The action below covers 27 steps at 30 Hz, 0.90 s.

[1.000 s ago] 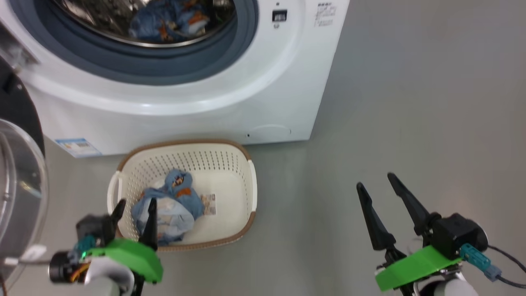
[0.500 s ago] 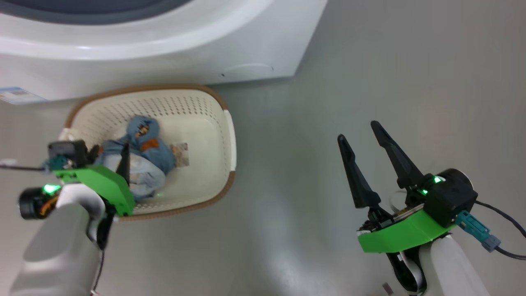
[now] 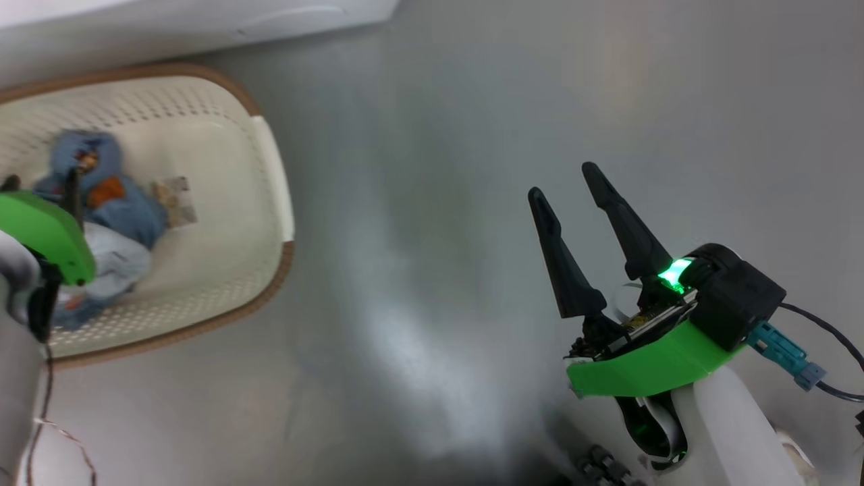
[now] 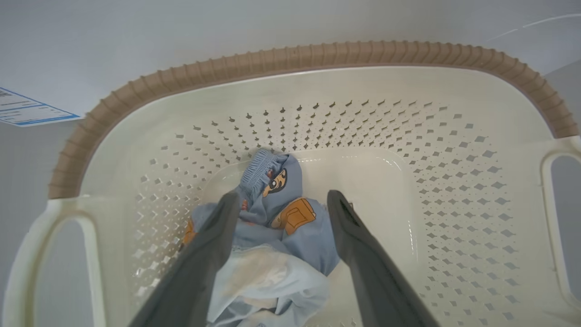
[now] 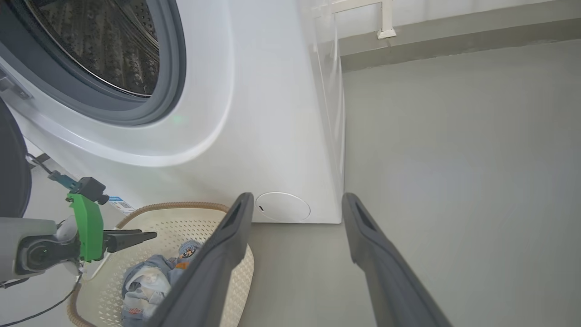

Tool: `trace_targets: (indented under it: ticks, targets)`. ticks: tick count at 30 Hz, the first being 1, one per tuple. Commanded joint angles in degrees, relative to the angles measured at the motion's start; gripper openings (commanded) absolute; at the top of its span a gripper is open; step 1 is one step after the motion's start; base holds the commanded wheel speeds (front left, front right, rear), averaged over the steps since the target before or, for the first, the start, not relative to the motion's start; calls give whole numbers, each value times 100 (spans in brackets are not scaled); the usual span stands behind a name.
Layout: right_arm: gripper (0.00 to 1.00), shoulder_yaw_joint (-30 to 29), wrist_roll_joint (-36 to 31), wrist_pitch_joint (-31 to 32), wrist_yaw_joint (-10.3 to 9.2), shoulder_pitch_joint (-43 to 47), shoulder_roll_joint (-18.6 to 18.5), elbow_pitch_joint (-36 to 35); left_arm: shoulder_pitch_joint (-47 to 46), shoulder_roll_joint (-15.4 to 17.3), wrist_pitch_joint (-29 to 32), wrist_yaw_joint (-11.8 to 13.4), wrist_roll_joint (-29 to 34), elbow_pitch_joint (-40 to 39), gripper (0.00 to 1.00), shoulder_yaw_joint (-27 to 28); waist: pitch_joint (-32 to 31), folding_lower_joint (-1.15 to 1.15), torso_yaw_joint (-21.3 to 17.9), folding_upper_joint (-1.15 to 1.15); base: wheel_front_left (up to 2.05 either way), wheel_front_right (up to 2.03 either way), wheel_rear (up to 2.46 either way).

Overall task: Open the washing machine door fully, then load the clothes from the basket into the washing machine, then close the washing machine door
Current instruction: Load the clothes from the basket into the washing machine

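left gripper (image 4: 282,197): spread. i read both dark fingers apart above the basket (image 4: 317,54), over the clothes (image 4: 281,227). the fingertips sit above the upper part of the bundle. neither finger presses the fabric.

right gripper (image 3: 563,182): spread, holding nothing. it hangs over bare grey floor (image 3: 439,202), well apart from the basket, which lies at the left of the head view. a green light glows at the base of its fingers.

clothes: one crumpled light-blue bundle with orange-brown prints lies on the basket bottom, toward the basket's left side as the head sees it. a paler patch of fabric shows at the near end of the bundle. a small sticker (image 3: 177,199) lies on the basket bottom just beside the bundle.

basket: cream, perforated, brown rim, upright on the floor. it stands just in front of the washing machine (image 5: 272,113), near the blue label (image 4: 27,111) at the machine's lower corner.

washing machine: in the right wrist view the opening is uncovered, and i see the perforated steel drum (image 5: 113,45) inside the grey-blue gasket (image 5: 172,68). the washing machine door (image 5: 11,172) shows as a dark curved edge at the left border, swung clear of the opening. a round cover (image 5: 282,206) sits low on the front panel.
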Motion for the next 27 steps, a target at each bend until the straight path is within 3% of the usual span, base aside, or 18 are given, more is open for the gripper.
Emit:
trace_targets:
  ticks: [1,13,22,24,25,27]
  targets:
    - [100,168,69,-66,16,45,18,-175,-84,328,36,-40,48,4,100,73,742,0,-663,0,0,0,0]
    - [100,338,419,-68,16,-14,18,-318,-627,810,364,40,301,350,100,-183,1350,0,-1055,0,0,0,0]
    - [100,268,430,-68,16,120,18,-337,-778,808,508,509,361,526,100,-260,1427,0,-1017,0,0,0,0]
    - [100,250,424,-68,16,136,18,-345,-806,809,526,618,387,549,38,-288,1434,0,-1006,0,0,0,0]
    - [100,241,423,-68,16,139,18,-346,-821,806,514,657,391,556,1,-296,1439,0,-1000,0,0,0,0]
    - [100,231,416,-68,16,134,18,-341,-853,810,503,747,407,570,0,-315,1444,0,-986,0,0,0,0]
